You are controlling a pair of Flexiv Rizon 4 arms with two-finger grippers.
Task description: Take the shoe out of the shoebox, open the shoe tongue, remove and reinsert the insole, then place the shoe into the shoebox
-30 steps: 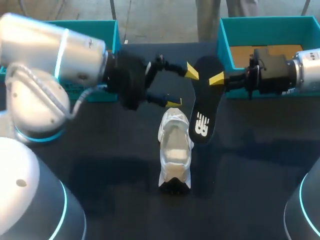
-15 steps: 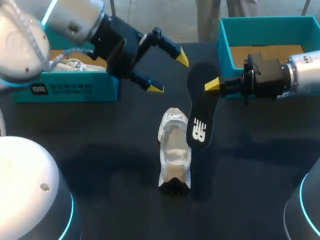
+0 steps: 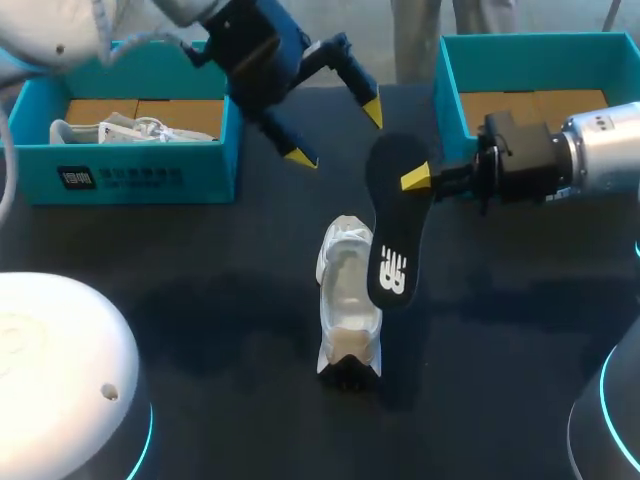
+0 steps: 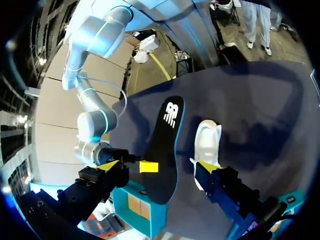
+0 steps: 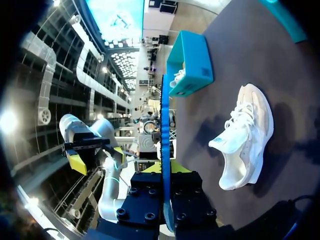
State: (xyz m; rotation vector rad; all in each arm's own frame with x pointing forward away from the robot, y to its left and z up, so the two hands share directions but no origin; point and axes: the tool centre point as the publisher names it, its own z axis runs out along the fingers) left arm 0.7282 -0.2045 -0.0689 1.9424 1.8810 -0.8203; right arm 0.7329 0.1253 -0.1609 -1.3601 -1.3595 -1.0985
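A white shoe (image 3: 348, 300) lies on the dark table, toe toward the back; it shows too in the wrist views (image 4: 207, 145) (image 5: 245, 135). My right gripper (image 3: 420, 178) is shut on the toe end of a black insole (image 3: 392, 225), which hangs tilted over the shoe's right side. From the right wrist the insole (image 5: 165, 125) shows edge-on between the right gripper's (image 5: 166, 170) fingers. My left gripper (image 3: 337, 135) hovers open behind and left of the insole, holding nothing. In the left wrist view the insole (image 4: 167, 130) stands ahead of the open left gripper (image 4: 158, 166).
A teal shoebox (image 3: 130, 175) at the back left holds another white shoe (image 3: 110, 130). A second teal shoebox (image 3: 450, 85) with a bare cardboard floor stands at the back right, behind my right arm. Two round robot bases fill the front corners.
My left arm has lifted and drawn back toward the far left, uncovering the left shoebox. The right gripper has carried the insole slightly left, nearer over the shoe.
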